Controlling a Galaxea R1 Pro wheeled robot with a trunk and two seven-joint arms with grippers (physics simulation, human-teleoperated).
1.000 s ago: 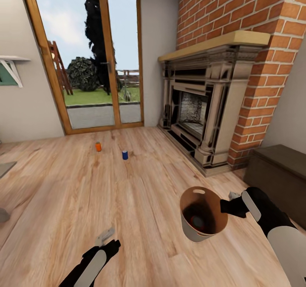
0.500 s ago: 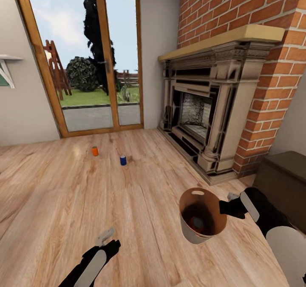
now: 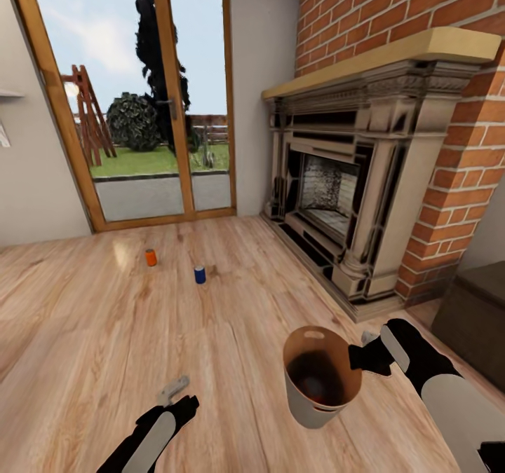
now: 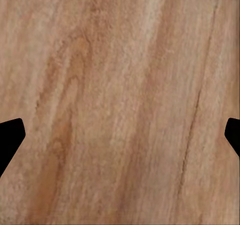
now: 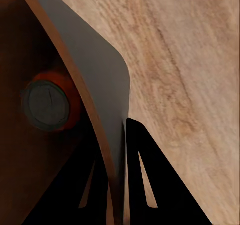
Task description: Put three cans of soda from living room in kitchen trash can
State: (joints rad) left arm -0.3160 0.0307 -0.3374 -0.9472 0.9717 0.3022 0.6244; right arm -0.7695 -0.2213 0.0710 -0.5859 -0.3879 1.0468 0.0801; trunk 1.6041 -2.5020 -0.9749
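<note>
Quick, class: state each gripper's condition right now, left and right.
Left gripper: open, holding nothing.
Right gripper: closed on the trash can rim.

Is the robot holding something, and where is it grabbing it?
Yes. The right gripper pinches the rim of the trash can, with a reddish soda can inside. The left gripper is open, holding nothing.

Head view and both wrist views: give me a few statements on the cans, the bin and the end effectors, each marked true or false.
1. The right end effector clamps the trash can by its rim. True.
2. A reddish can lies inside the trash can. True.
3. The left end effector holds the blue can. False: it is open over bare floor; the blue can stands on the floor farther ahead.
4. The orange can is in the bin. False: it stands on the floor near the glass doors.
5. The fireplace is on the robot's right. True.
</note>
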